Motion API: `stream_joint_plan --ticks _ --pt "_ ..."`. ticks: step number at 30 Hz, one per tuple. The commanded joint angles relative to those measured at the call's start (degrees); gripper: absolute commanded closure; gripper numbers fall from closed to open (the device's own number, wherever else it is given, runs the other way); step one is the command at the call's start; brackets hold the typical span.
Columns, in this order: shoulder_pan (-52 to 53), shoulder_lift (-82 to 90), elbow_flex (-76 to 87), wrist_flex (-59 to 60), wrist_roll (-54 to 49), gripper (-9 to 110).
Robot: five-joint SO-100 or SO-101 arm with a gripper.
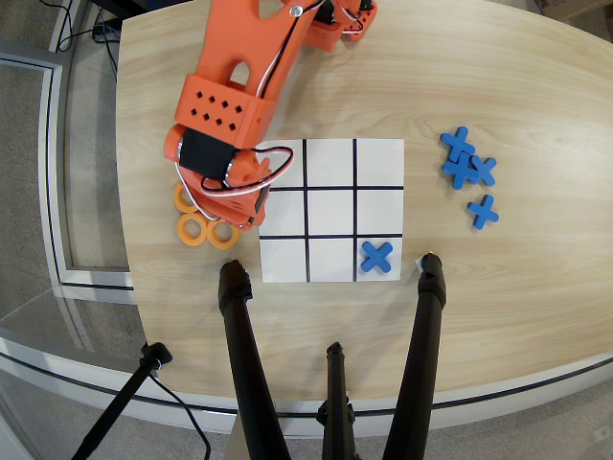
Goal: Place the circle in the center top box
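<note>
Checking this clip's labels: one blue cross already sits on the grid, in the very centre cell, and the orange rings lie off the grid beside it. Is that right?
Not quite. In the overhead view the blue cross sits in a corner cell, at the picture's bottom right of the grid, not the very centre cell, which is bare. The rest holds: the orange rings lie off the grid, at its left, partly under the arm.

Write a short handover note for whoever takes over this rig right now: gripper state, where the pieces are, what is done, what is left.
Gripper: down over the orange rings at the grid's left edge in the overhead view; the arm hides the jaws, so open or shut cannot be told.
Orange rings: clustered on the table left of the grid, partly under the arm.
Center top box: empty.
One blue cross sits in the bottom-right cell; the spare crosses lie right of the grid.
Done: approach to the rings.
Left: grasp one ring, carry it, place it.
</note>
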Motion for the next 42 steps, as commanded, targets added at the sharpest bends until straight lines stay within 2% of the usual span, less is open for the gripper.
stream_joint_plan --ticks 1,42 --pt "1.5 -1.1 -2.2 -2.0 -1.1 86" --pt "6.3 -13.5 -1.8 -8.4 -6.9 85"
